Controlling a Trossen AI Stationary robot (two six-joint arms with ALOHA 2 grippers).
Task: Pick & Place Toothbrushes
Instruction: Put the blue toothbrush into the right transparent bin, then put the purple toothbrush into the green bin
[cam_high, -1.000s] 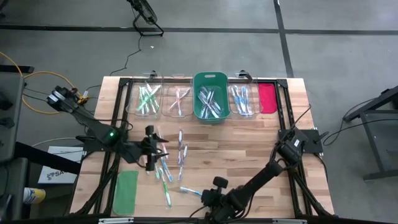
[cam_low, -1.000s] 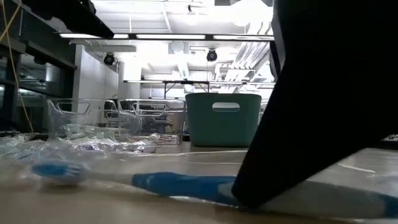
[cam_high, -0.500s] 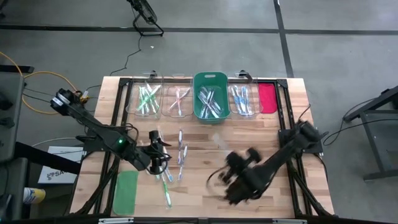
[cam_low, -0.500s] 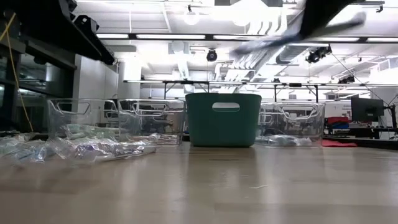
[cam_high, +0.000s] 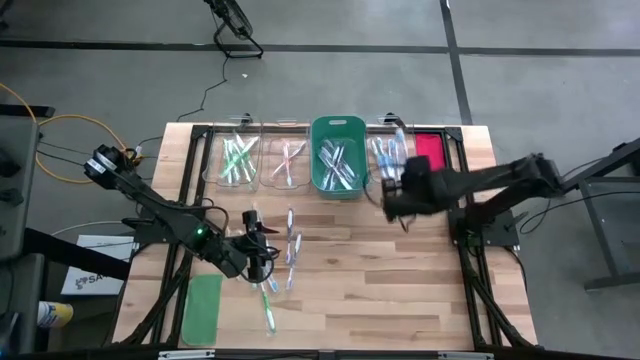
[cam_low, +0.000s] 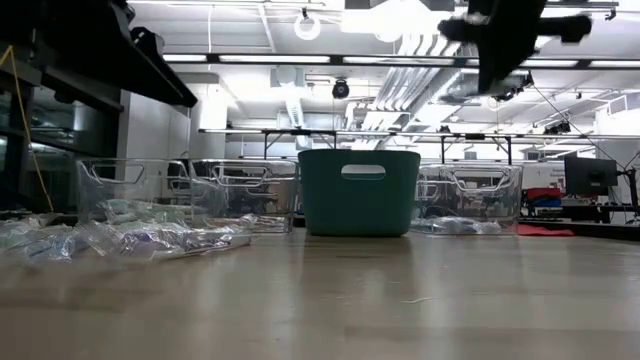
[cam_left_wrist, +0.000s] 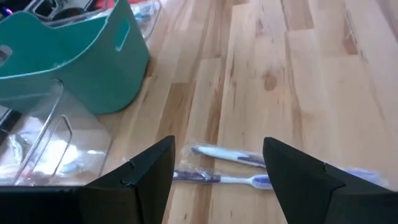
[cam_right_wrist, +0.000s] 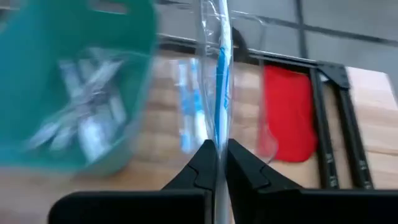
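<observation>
— See the wrapped toothbrush (cam_right_wrist: 219, 74) with the blue stripe? The right gripper (cam_right_wrist: 216, 163) is pinched shut on it, up above the far right of the desk (cam_high: 400, 270), right by the clear bin (cam_high: 391, 160) with the blue ones.

— So it's headed there, I'd guess. How much is done?

— A fair bit, by the look. The four far bins all hold brushes: greenish ones in the leftmost, pink next, a mixed heap in the teal bin (cam_high: 338, 155).

— And what's left?

— A loose scatter of toothbrushes (cam_high: 280, 255) on the pale wood planks, left of centre, in crinkly clear wrappers. The left gripper (cam_high: 262, 262) hangs over them, fingers spread wide, nothing in them.

— Those flat cloths?

— Green cloth (cam_high: 203, 310) near left, red cloth (cam_high: 430, 155) far right. Untouched.
</observation>
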